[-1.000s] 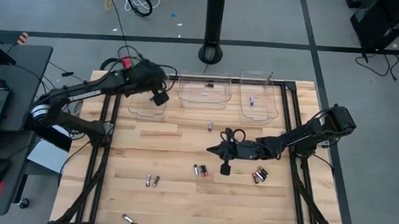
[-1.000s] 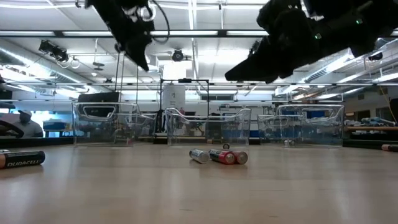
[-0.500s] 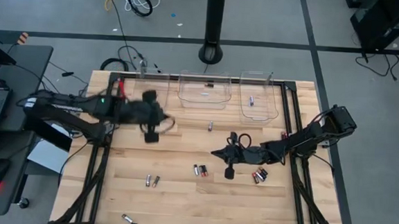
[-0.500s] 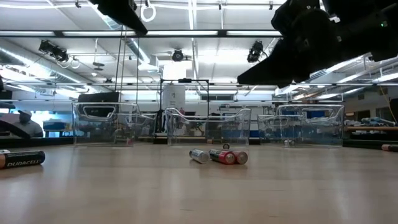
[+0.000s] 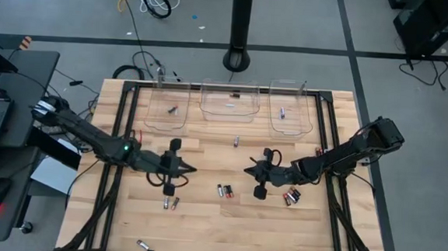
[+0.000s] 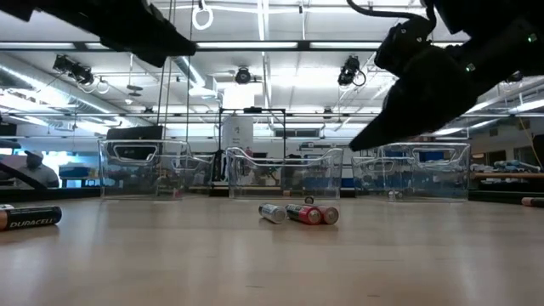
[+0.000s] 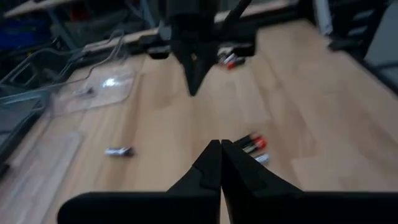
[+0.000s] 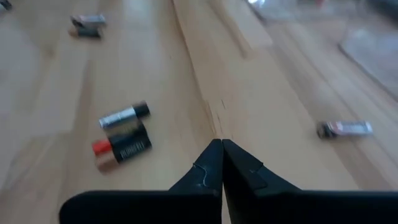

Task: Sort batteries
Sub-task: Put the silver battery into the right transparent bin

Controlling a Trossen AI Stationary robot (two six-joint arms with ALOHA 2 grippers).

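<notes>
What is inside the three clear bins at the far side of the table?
Left bin: two batteries. Right bin: one small battery. Middle bin: one dark battery near its far side.

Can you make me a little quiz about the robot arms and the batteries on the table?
1. True or false: the left gripper is holding a battery.
2. Which clear bin has a battery in it?
A. left bin
B. middle bin
C. both
3. Fill in: the right gripper has its fingers ____.

Key: 1 false; 2 C, a battery lies in each; 3 shut.
</notes>
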